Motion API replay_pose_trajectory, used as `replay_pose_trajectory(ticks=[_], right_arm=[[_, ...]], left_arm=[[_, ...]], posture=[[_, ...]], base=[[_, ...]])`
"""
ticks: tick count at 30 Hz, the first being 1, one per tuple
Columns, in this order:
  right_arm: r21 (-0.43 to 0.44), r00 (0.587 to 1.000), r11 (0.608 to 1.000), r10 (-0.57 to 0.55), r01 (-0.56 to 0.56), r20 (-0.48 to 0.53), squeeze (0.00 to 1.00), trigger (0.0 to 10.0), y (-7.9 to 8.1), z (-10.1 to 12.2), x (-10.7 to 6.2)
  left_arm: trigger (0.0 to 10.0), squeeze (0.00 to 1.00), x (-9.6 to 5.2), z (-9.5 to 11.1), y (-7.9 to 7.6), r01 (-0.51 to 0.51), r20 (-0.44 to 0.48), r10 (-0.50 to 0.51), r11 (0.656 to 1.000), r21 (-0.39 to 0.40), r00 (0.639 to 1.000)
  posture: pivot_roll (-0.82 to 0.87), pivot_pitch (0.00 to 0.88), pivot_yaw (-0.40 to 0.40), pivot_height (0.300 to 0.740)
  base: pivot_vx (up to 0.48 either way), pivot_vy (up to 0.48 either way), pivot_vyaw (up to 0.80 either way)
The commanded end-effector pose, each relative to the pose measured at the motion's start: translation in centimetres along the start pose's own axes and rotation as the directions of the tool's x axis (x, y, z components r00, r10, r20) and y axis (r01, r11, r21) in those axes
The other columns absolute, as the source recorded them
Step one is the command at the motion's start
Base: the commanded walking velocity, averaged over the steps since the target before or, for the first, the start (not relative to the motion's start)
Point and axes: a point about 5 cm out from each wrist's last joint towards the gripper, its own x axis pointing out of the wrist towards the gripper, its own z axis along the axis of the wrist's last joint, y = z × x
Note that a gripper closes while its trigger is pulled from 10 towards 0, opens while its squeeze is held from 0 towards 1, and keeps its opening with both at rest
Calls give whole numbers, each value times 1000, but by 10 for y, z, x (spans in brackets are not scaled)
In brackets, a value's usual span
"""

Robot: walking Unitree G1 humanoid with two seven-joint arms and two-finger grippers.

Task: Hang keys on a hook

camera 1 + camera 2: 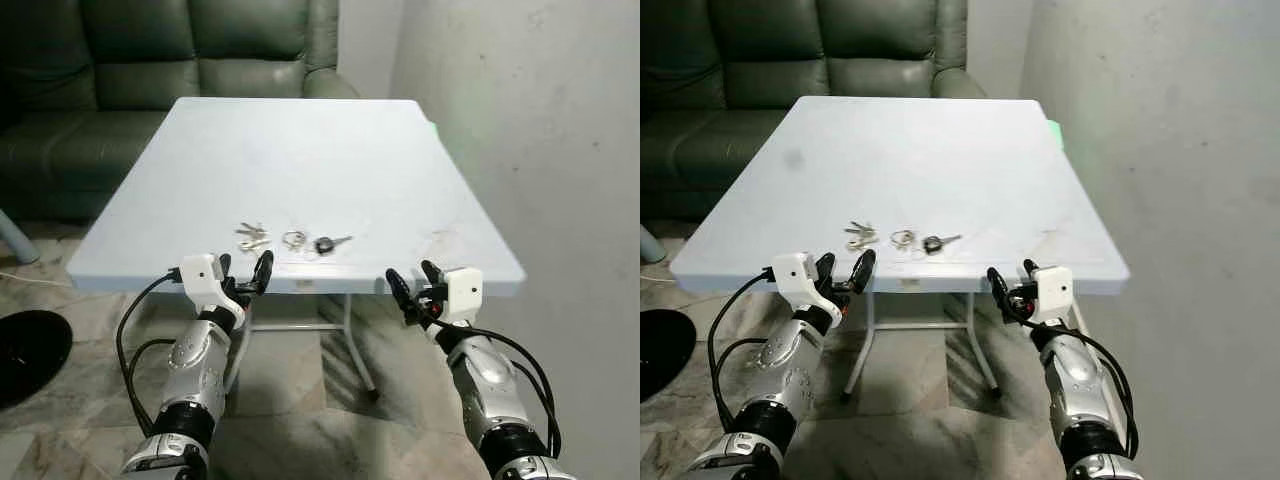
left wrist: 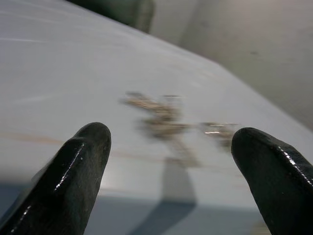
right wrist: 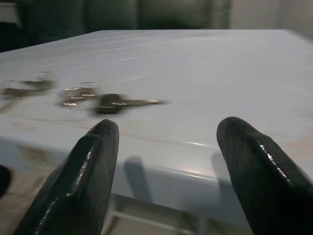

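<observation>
A bunch of keys [image 1: 293,240] lies near the front edge of the pale blue table [image 1: 300,150]: silver keys [image 1: 251,236] on the left, a ring [image 1: 293,239] in the middle, a black-headed key [image 1: 330,243] on the right. The keys look blurred in the left wrist view [image 2: 166,120] and in the right wrist view [image 3: 107,100]. My left gripper [image 1: 243,271] is open at the table's front edge, just short of the silver keys. At the front right edge my right gripper [image 1: 414,279] is open too, with nothing between its fingers.
A dark green sofa [image 1: 150,70] stands behind the table. A rough white wall [image 1: 540,130] runs along the right. The table's metal legs [image 1: 355,340] show below on a marbled floor. A black round object [image 1: 30,350] lies on the floor at left.
</observation>
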Motion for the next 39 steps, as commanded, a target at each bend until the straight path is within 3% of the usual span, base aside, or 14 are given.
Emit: replay_pose_trajectory(ticks=[1, 9, 28, 39], right_arm=[[-10, 1000, 1000, 9, -9, 1, 0, 10000, -1, 1, -1], [-12, 1000, 1000, 11, -11, -3, 0, 10000, -2, 0, -2], [-8, 1000, 1000, 20, -20, 1, 0, 10000, -2, 2, -1], [-18, 1000, 1000, 19, -19, 1, 0, 10000, -3, 3, -1]], left_arm=[[10000, 0, 1, 3, 2, -14, 4, 14, 1000, 6, 1000], [10000, 0, 1, 3, 1, -6, 11, 6, 1000, 15, 1000], [10000, 0, 1, 3, 2, -24, 1, 24, 1000, 18, 1000], [10000, 0, 4, 1, -6, -12, -16, 14, 998, 66, 1000]], posture=[[31, 0, -28, 732], [29, 0, -31, 732], [26, 0, -36, 732], [31, 0, -39, 732]], base=[[0, 480, 0], [0, 456, 0], [334, 341, 0], [0, 0, 0]])
